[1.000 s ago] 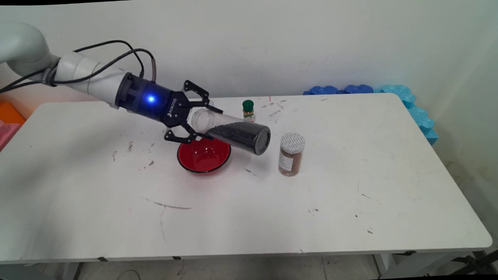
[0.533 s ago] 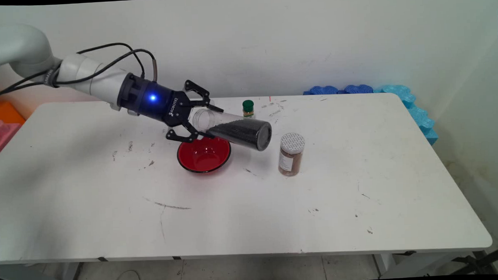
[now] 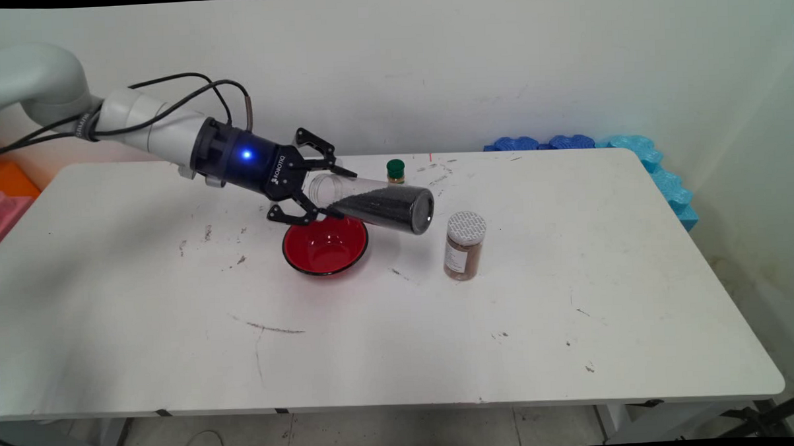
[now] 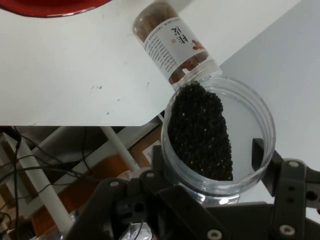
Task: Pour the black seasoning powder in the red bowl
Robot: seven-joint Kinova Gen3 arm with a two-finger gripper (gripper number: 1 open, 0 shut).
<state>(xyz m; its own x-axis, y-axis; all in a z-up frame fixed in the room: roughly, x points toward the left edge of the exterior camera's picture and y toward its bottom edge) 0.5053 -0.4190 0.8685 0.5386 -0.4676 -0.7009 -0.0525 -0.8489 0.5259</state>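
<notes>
Clear jar (image 3: 373, 205) of black seeds, tilted, pinched near its mouth between gripper (image 3: 322, 194) fingers (image 4: 258, 155). Held above red bowl (image 3: 325, 246), near brown spice jar (image 3: 464, 246) on desk (image 3: 570, 276).

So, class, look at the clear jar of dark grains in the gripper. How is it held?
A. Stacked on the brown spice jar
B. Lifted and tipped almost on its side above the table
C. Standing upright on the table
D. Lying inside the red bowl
B: the gripper holds the clear jar in the air, slanting nearly sideways above the red bowl, apart from the brown spice jar.
</notes>
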